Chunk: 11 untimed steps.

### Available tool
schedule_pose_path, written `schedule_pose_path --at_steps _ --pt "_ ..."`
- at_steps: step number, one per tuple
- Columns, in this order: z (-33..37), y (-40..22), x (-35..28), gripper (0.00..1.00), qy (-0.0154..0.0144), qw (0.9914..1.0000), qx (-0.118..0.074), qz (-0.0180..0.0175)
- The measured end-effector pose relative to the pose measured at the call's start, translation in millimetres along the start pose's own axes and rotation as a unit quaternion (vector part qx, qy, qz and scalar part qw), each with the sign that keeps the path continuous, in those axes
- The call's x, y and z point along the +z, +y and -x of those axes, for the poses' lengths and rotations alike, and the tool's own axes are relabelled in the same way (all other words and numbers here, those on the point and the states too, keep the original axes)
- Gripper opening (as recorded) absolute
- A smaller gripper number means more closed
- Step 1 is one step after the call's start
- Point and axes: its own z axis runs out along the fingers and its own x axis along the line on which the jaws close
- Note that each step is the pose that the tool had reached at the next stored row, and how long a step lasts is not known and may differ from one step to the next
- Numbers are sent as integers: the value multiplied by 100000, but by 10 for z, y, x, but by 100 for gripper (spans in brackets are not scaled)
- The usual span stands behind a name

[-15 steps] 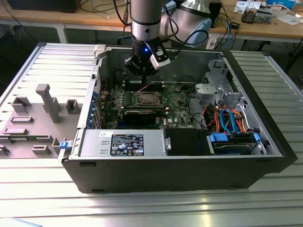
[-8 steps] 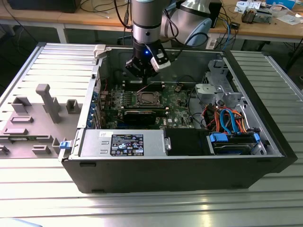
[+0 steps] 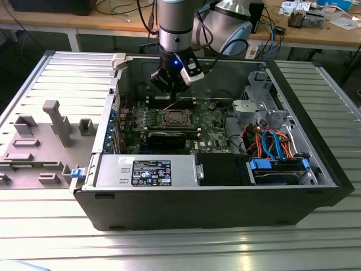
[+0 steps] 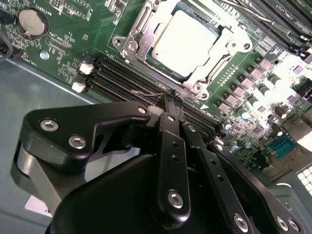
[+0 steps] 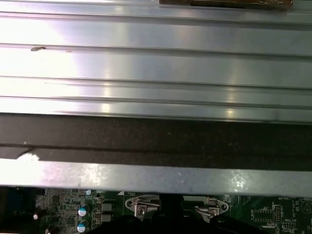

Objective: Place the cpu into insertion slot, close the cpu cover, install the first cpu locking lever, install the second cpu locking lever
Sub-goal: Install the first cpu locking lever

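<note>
cpu (image 4: 187,41) seated under closed cpu cover (image 4: 141,22), fingers (image 4: 170,105) pressed together — tips at a thin wire lever (image 4: 148,92)

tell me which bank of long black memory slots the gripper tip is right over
The memory slots on the gripper's side of the cpu; the gripper tips sit at their edge. The other bank lies beyond the socket.

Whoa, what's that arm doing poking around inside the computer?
The arm's tool is down inside an open computer case, its tips closed together on a thin wire lever at the edge of the insertion slot. The cpu already sits in the slot, with the cpu cover lying down around it.
</note>
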Motion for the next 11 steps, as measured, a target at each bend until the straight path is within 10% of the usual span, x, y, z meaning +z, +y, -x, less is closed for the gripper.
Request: schedule_pose_path --at_steps 11 --pt "76 37 40 11 4 100000 4 -137"
